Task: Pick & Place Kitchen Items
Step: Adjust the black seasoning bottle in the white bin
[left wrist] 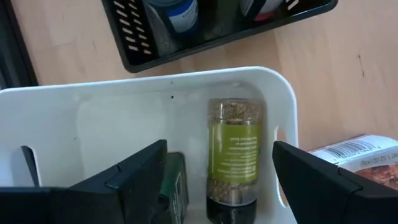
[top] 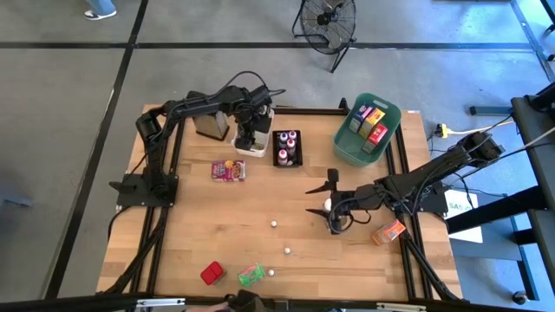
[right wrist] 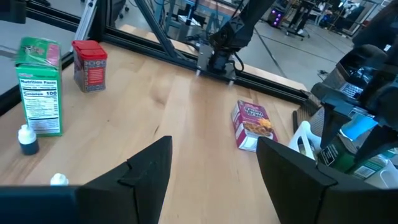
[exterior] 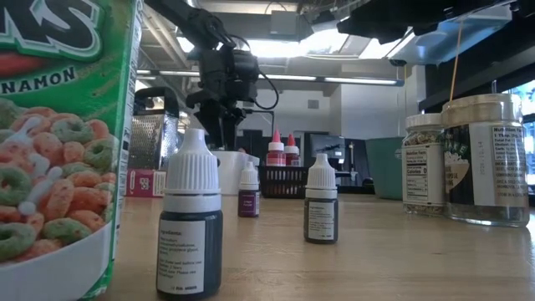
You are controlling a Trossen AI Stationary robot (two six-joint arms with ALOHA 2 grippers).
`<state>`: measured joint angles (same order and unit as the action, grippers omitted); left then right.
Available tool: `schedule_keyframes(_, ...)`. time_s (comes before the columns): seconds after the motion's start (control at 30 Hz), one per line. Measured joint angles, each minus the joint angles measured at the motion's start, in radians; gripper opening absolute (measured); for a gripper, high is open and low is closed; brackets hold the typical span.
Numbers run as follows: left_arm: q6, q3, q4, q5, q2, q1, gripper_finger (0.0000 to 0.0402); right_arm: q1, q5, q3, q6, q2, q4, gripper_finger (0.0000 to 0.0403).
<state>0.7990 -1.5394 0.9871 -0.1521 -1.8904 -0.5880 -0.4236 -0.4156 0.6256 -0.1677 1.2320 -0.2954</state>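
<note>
Left wrist view: our left gripper (left wrist: 214, 177) hangs spread and empty over the white bin (left wrist: 283, 112), spice jar (left wrist: 233, 155) inside; we lower straight in; the right gripper (top: 329, 204), also spread, waits mid-table.

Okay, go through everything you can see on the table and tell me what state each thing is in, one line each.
Left gripper: open, over the white bin, holding nothing.
Right gripper: open, empty, above the table's middle.
White bin: holds a spice jar.
Spice jar: lying on its side, capped.
Teal bin: holds packets.
Dropper bottles: upright, capped.
Orange packet: lying flat.
</note>
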Motion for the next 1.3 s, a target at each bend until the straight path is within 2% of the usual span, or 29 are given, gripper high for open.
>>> schedule_keyframes(0.37,0.008,0.052,-0.076,0.004,0.000,-0.011,0.0287,0.000,0.000,0.000,0.000,0.000,-0.002,0.0236)
schedule_keyframes(0.7,-0.003,0.058,-0.068,0.002,0.000,-0.008,0.0287,0.006,0.000,0.000,0.002,0.000,-0.001,0.0236)
schedule_keyframes(1.1,-0.116,0.058,-0.072,-0.002,-0.057,-0.002,0.0287,0.008,0.000,0.000,0.004,0.000,0.000,0.0236)
schedule_keyframes(1.3,-0.124,0.059,-0.069,0.002,-0.064,0.005,0.0287,0.010,-0.001,0.000,0.006,0.000,0.000,0.0236)
